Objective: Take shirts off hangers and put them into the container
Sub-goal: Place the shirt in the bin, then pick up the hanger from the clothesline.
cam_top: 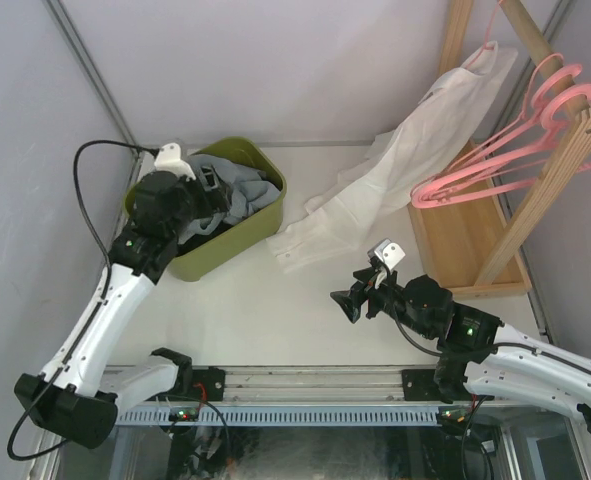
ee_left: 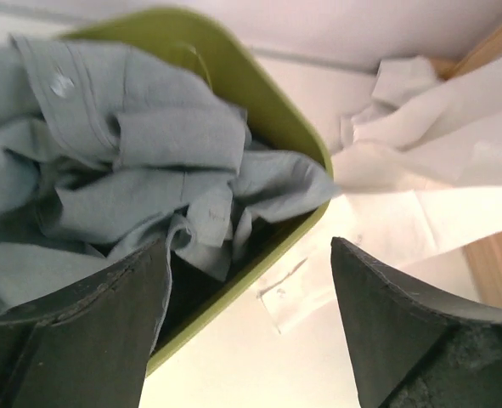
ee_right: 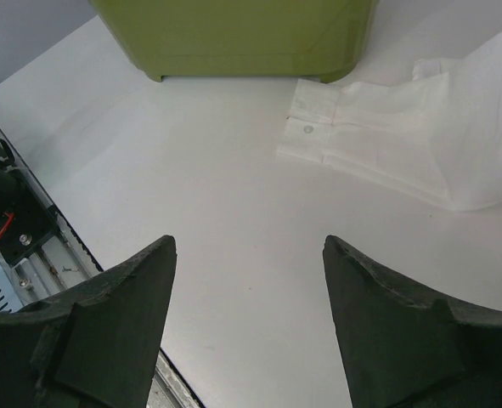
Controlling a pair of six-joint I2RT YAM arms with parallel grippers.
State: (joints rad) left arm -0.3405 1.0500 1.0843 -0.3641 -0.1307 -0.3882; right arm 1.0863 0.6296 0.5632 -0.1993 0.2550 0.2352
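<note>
Here, crumpled grey shirt (ee_left: 106, 170) fills rounded olive tub (ee_left: 278, 115)

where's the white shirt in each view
top external: white shirt right of centre, slanting from top right down toward the tub.
left wrist: white shirt upper right, beyond the tub's far corner.
right wrist: white shirt upper right, its buttoned cuff just below the tub.
shared landmark: the green tub, next to the cuff in all three.
</note>
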